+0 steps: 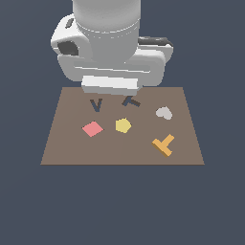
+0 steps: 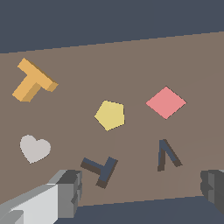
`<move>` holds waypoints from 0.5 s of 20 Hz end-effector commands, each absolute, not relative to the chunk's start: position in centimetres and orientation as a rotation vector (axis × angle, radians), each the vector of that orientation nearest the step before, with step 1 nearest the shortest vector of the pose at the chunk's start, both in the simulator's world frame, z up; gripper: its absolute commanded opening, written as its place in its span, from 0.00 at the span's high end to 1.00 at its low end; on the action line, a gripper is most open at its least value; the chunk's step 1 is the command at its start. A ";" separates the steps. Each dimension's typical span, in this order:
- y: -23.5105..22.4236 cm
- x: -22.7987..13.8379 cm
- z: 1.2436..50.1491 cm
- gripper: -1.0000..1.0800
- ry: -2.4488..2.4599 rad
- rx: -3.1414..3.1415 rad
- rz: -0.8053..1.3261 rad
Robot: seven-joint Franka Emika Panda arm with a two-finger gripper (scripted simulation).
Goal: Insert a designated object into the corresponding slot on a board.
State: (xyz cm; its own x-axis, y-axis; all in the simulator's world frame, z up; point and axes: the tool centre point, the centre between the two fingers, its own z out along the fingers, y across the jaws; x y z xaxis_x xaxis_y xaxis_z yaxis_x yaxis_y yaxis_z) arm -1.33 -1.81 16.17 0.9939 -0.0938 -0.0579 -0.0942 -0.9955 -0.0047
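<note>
The orange T-shaped block (image 1: pixel 163 144) (image 2: pixel 33 81) lies flat on the brown board (image 1: pixel 67 148) (image 2: pixel 175 57), near its front corner on the exterior view's right. The dark navy T-shaped slot (image 1: pixel 130 101) (image 2: pixel 100 168) is at the board's far edge, partly under the arm's white hand (image 1: pixel 111 85). My gripper (image 2: pixel 141 186) hovers above that far edge, well apart from the orange T. Its two grey fingers (image 2: pixel 70 190) stand wide apart with nothing between them.
A dark V-shaped cutout (image 1: pixel 96 104) (image 2: pixel 167 155) sits beside the T slot. A pink square (image 1: pixel 92 128) (image 2: pixel 166 102), a yellow pentagon (image 1: pixel 123 125) (image 2: pixel 110 115) and a grey heart (image 1: pixel 164 113) (image 2: pixel 34 148) lie on the board. Dark blue floor surrounds it.
</note>
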 end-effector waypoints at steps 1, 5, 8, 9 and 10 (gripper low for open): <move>-1.8 -1.3 16.2 0.04 0.148 -3.129 0.090; -1.6 -1.3 16.0 0.04 0.160 -3.129 0.089; -1.2 -1.2 15.8 0.04 0.185 -3.128 0.087; -1.0 -1.2 15.7 0.04 0.196 -3.127 0.087; -0.8 -1.1 15.5 0.04 0.209 -3.126 0.086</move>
State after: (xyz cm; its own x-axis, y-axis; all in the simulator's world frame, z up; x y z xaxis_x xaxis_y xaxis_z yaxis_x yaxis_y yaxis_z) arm -1.19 -1.10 15.73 0.9909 -0.1228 -0.0554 -0.1232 -0.9924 -0.0037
